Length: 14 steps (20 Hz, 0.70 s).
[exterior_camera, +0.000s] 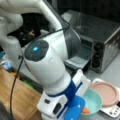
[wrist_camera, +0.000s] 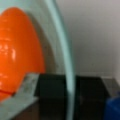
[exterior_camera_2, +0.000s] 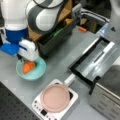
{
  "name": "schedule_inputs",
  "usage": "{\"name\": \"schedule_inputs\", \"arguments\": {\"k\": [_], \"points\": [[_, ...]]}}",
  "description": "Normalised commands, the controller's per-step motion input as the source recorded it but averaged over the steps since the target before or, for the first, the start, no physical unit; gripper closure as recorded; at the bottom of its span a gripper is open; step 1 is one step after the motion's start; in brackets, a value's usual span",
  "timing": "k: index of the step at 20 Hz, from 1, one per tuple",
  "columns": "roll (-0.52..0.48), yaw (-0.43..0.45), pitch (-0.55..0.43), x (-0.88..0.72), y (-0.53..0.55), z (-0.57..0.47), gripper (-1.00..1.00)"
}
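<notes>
The gripper (exterior_camera_2: 25, 60) is up at the rim of the teal bowl (exterior_camera_2: 37, 72), right by the orange carrot (exterior_camera_2: 28, 67).
Its fingers are closed on the rim. The carry step looks underway; next comes the release. A pink plate (exterior_camera_2: 55, 97) sits nearby.

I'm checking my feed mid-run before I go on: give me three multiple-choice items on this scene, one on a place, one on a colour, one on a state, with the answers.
1. Where does the orange carrot lie?
A. In the teal bowl
B. On the pink plate
C. Inside the toaster oven

2. What colour is the plate on the white scale?
A. Green
B. Pink
C. Black

3. How is the toaster oven door?
A. Shut
B. Taken off
C. Folded down open

Answers:
1 A, in a front view the carrot rests in the bowl under the gripper.
2 B, pink in both front views.
3 C, the glass door lies flat.
</notes>
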Motion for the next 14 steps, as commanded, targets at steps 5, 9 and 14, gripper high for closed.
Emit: {"name": "schedule_inputs", "arguments": {"k": [5,9,14], "points": [[0.033,0.063,0.250,0.45,-0.23,0.08,1.00],[0.035,0.062,0.229,0.40,-0.19,0.10,1.00],[0.025,0.053,0.220,0.34,-0.20,0.12,1.00]]}}
